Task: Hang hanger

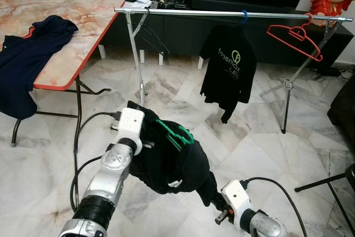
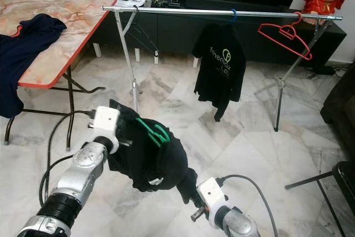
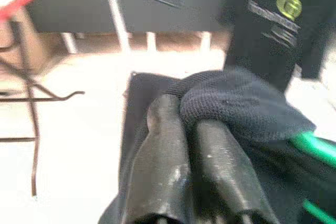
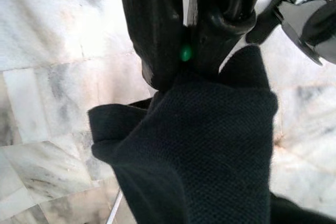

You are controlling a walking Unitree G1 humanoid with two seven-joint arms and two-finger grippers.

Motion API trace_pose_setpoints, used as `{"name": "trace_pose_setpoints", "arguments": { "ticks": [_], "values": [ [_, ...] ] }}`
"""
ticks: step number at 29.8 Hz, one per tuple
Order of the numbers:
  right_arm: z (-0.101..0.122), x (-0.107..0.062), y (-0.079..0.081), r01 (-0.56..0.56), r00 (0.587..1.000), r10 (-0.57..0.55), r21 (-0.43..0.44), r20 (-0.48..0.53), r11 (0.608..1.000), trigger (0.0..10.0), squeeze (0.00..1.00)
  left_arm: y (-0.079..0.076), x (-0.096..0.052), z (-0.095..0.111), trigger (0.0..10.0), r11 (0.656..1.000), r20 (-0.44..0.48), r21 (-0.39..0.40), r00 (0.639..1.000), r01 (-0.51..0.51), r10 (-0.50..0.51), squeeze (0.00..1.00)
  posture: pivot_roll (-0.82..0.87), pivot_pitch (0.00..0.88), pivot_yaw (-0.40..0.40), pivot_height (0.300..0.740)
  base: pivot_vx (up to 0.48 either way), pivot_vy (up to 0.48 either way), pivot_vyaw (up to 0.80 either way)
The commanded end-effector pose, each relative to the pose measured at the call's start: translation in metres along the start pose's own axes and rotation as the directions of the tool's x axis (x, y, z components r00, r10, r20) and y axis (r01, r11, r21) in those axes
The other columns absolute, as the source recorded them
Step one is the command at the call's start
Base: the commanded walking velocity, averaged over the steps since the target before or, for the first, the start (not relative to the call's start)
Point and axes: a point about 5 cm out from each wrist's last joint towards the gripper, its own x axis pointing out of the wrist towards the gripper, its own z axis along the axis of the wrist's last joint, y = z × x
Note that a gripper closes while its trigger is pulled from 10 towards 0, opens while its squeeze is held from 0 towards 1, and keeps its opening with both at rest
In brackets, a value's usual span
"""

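Observation:
A black garment (image 1: 172,162) draped over a green hanger (image 1: 178,133) hangs between my two grippers, low over the floor. My left gripper (image 1: 151,137) is shut on the garment's upper edge; in the left wrist view its fingers (image 3: 168,129) press together under the cloth, with the green hanger (image 3: 315,150) beside them. My right gripper (image 1: 213,188) is shut at the garment's lower end, and a small green spot of light shows between its fingers. Ahead stands a silver clothes rail (image 1: 222,13).
On the rail hang a black printed T-shirt (image 1: 227,65) on a blue hook, a bare red hanger (image 1: 294,37) and black wire hangers (image 1: 150,34). A marble-topped table (image 1: 83,20) with a navy garment (image 1: 28,54) stands to the left. A dark TV cabinet (image 1: 183,26) is behind the rail.

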Motion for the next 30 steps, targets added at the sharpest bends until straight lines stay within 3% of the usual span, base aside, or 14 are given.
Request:
{"name": "trace_pose_setpoints", "arguments": {
  "ticks": [1,5,9,15,18,20,26,30],
  "values": [
    [-0.007,-0.005,-0.001,0.008,1.0,-0.008,-0.016,-0.014,1.0,0.0,0.0,0.015,0.003,0.019,0.0,0.994,0.084,-0.063,0.992,-0.094,0.099,0.0,0.04,0.105,-0.096,0.74,0.0,0.0,0.0],
    [-0.011,-0.007,0.001,0.007,1.0,-0.007,-0.011,-0.023,1.0,0.0,0.0,0.04,0.002,0.029,0.0,0.961,0.125,-0.115,0.956,-0.25,0.264,0.0,0.04,0.106,-0.095,0.74,0.0,0.0,0.0],
    [-0.009,-0.006,0.003,-0.002,1.0,0.002,-0.004,-0.011,1.0,0.0,0.0,0.053,0.001,0.025,0.0,0.938,0.099,-0.131,0.938,-0.32,0.333,0.0,0.04,0.105,-0.093,0.74,0.0,0.0,0.0],
    [-0.005,-0.006,0.0,0.004,1.0,-0.004,0.003,0.02,1.0,0.0,0.0,0.066,-0.004,0.005,0.0,0.935,0.01,-0.013,0.935,-0.356,0.356,0.0,0.04,0.106,-0.091,0.74,0.0,0.0,0.0],
    [0.002,-0.006,-0.001,-0.006,0.998,0.004,0.022,0.064,1.0,0.0,0.0,0.065,-0.007,-0.022,0.0,0.954,-0.141,0.114,0.946,-0.277,0.291,0.0,0.04,0.106,-0.091,0.74,0.0,0.0,0.0],
    [0.004,-0.006,0.0,-0.019,0.996,0.016,0.035,0.089,0.999,0.0,0.0,0.066,-0.011,-0.032,0.0,0.956,-0.185,0.15,0.942,-0.254,0.279,0.0,0.04,0.104,-0.088,0.74,0.0,0.0,0.0],
    [0.008,-0.009,0.006,-0.135,0.981,0.126,0.055,0.145,0.989,0.0,0.0,0.06,-0.015,-0.043,0.0,0.97,-0.217,0.177,0.955,-0.166,0.203,0.0,0.04,0.105,-0.087,0.74,0.0,0.0,0.0],
    [0.01,-0.016,0.007,-0.251,0.955,0.234,0.076,0.18,0.965,0.0,0.0,0.059,-0.015,-0.042,0.0,0.968,-0.198,0.176,0.957,-0.177,0.211,0.0,0.04,0.107,-0.087,0.74,0.0,0.0,0.0]
  ]
}}
